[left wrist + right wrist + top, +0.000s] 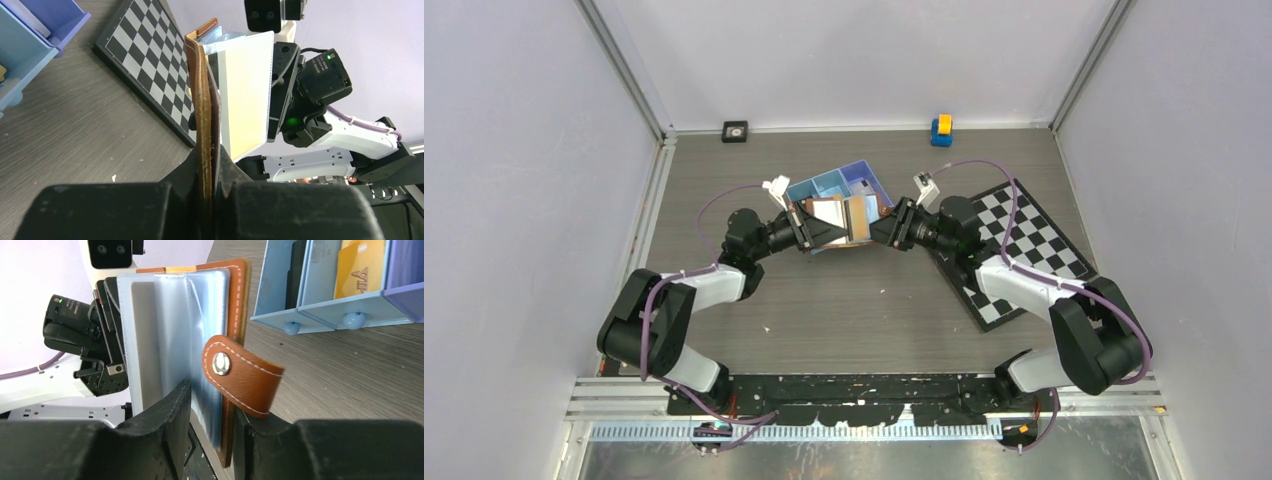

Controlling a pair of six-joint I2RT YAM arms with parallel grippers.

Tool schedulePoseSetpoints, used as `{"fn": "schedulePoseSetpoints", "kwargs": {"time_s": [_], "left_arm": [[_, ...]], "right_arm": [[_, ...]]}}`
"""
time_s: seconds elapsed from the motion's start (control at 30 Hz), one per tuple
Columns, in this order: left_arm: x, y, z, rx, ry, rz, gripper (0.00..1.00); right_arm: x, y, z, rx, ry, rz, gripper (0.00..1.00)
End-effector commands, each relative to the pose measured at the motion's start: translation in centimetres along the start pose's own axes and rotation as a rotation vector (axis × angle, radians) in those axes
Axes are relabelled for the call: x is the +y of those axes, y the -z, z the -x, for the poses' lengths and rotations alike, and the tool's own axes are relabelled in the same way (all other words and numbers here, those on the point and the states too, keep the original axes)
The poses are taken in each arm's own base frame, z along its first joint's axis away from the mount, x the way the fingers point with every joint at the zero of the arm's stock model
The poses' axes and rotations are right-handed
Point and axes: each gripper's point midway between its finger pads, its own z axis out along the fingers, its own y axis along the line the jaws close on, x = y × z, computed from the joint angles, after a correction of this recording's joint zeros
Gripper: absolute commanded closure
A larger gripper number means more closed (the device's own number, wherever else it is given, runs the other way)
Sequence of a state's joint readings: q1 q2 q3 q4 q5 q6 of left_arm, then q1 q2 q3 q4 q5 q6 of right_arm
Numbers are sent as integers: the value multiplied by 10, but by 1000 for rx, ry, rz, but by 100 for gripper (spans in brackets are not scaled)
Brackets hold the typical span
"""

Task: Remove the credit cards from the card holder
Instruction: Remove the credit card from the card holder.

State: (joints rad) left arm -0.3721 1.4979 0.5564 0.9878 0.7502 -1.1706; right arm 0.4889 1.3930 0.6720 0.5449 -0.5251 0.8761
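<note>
A grey wood-grain table (844, 310) lies between pale lilac walls (524, 150). A black-and-white chequered board (1044, 235) lies flat on the right of it. A blue three-compartment tray (824, 186) sits toward the far middle. A small yellow-and-blue block (941, 129) and a small black square item (735, 131) rest by the back wall.

Both arms reach inward and meet near the centre, just in front of the tray. The left one holds the brown card holder (839, 218) spread open between them, off the table.

The left hand (809, 228) is clamped on one edge. In its wrist view the fingers press on either side of the brown cover, which stands on edge and runs away from the camera. A cream-tinted clear sleeve (245, 95) fans out beside the cover.

The right hand (886, 228) is opening on the opposite side. Its wrist view shows the fingers (170, 415) parted around the pale blue plastic sleeves and the brown cover. The strap clasp (242, 372), with its metal snap, curls loose over the other finger.

A pale card (147, 340) shows through one sleeve of the holder. An orange credit card (357, 267) stands upright in the tray's middle compartment. A dark flat item (296, 270) stands in the compartment beside it.
</note>
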Motion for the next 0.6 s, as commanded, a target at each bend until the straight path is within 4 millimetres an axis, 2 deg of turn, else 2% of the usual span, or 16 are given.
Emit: {"fn": "schedulePoseSetpoints", "kwargs": {"time_s": [0.0,0.23,0.43,0.57], "left_arm": [[-22,-1,-1,25,-99,-40,100],[-18,-1,0,23,-99,-17,100],[-15,1,0,11,-103,9,100],[-16,1,1,9,-106,10,100]], "right_arm": [[33,2,12,-37,86,99,59],[35,3,14,-52,88,103,51],[17,21,30,-161,95,-4,50],[28,24,31,-160,100,52,50]]}}
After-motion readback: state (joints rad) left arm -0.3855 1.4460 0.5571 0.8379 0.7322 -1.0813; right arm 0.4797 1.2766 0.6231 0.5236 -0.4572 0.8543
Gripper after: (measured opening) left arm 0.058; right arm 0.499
